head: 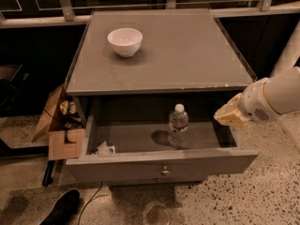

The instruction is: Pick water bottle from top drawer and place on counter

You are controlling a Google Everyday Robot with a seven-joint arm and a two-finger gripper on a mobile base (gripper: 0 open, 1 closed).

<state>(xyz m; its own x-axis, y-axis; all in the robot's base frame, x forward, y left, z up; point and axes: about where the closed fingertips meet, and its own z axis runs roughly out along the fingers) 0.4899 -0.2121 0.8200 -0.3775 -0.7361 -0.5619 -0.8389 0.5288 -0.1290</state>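
The water bottle [178,123] stands upright in the open top drawer [117,166], right of centre. The tool [229,115] hovers at the bottle's 3 o'clock, over the drawer's right wall; apart or together, I cannot tell. Best to approach low from 3 o'clock, under the table [187,50] edge, and grasp the bottle mid-body.

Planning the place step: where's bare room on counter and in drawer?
Counter: bare right of and in front of the white bowl at back-left. Top drawer: bare floor between white scrap, front-left, and water bottle. Crowded: right end, gripper over drawer's right wall.
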